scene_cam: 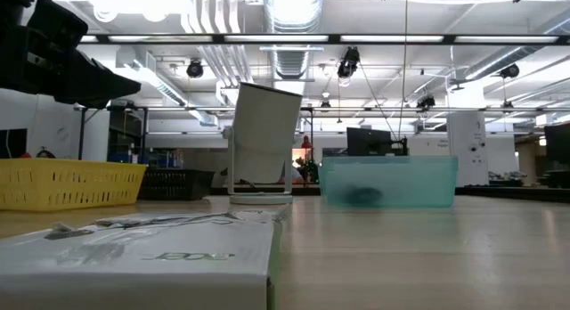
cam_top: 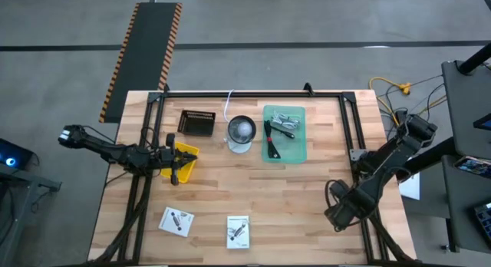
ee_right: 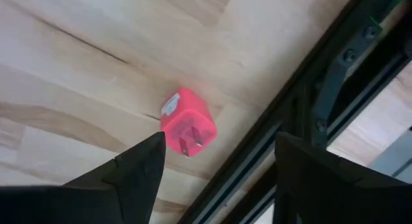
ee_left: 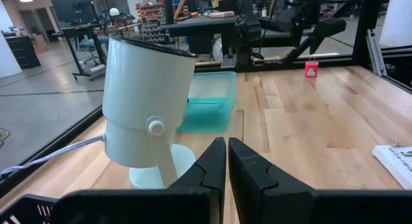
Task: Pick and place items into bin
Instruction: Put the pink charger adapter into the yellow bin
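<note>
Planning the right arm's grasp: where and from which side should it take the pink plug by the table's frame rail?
Grip the pink plug across its flat sides, coming from above. It lies on the bare wood, prongs pointing up, just beside the black frame rail. The right hand hovers open above it; keep the rail-side finger clear of that rail.

Contents of the teal tray (cam_top: 270, 153) too small to name — silver bits, dark stick. In the low view they're just a dark blur behind its wall. Printed card (ee_left: 398, 161) beside the tray's desk side cut off by frame edge.
</note>
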Robot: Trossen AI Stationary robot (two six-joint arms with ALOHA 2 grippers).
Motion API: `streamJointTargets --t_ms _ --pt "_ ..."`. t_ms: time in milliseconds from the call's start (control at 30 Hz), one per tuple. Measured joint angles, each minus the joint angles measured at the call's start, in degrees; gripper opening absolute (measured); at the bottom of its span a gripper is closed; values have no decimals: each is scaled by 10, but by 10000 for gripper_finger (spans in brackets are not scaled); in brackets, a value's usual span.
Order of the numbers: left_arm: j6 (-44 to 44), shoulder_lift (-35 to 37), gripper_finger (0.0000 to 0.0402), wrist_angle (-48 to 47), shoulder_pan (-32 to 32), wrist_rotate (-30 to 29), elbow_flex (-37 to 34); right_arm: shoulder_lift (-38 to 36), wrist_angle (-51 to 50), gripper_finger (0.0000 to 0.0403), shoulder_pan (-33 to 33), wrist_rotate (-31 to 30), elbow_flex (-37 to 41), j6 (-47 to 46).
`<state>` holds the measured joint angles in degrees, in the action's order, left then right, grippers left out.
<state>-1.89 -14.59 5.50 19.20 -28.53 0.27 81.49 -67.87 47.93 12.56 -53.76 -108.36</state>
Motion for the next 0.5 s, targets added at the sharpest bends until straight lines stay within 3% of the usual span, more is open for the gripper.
streamJointTargets --t_ms 167,500 --pt "0 0 2 0 0 0 0 0 10 283 2 0 0 14" --pt "0 0 2 0 0 0 0 0 53 270 30 -27 6 226"
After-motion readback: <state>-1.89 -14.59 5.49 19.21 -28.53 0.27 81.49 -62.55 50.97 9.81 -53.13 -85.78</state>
